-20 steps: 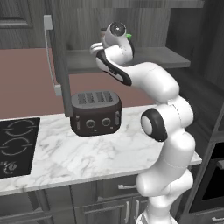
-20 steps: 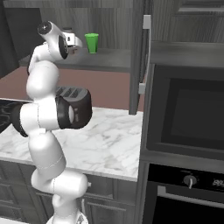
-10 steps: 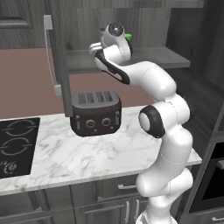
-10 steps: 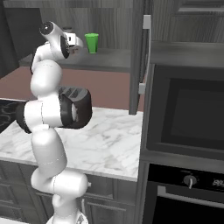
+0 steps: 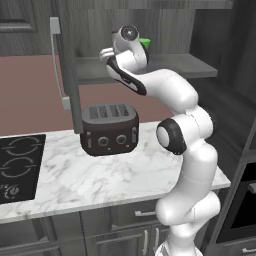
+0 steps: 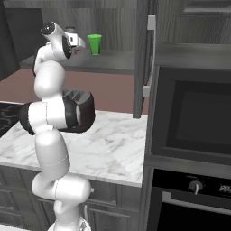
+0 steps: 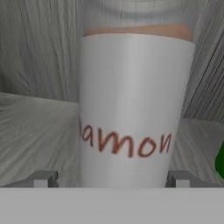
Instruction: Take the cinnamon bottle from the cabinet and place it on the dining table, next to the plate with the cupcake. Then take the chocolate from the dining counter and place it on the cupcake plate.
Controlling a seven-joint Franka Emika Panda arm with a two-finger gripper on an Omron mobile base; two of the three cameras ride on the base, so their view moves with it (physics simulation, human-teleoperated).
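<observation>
The cinnamon bottle (image 7: 135,109) stands upright on the shelf of the open cabinet (image 5: 190,62), close up in the hand view, with a white label in red letters and a brown band above it. My gripper (image 7: 111,178) is open around it, one fingertip (image 7: 43,178) on each side of its base; the left tip stands clear of it. In the right base view the bottle's dark cap (image 6: 70,30) peeks over the hand, and the gripper (image 6: 77,43) is at shelf height. The dining table, plate, cupcake and chocolate are out of view.
A bright green cup (image 6: 94,44) stands on the same shelf, just right of the bottle. The cabinet door (image 6: 142,58) hangs open, with its silver bar handle (image 5: 57,65). Below are a dark toaster (image 5: 109,129) on the marble counter (image 5: 100,175), a cooktop (image 5: 17,167) and a built-in oven (image 6: 194,117).
The hand has stayed at the shelf by the bottle. The arm's elbow has shifted a little to the left.
</observation>
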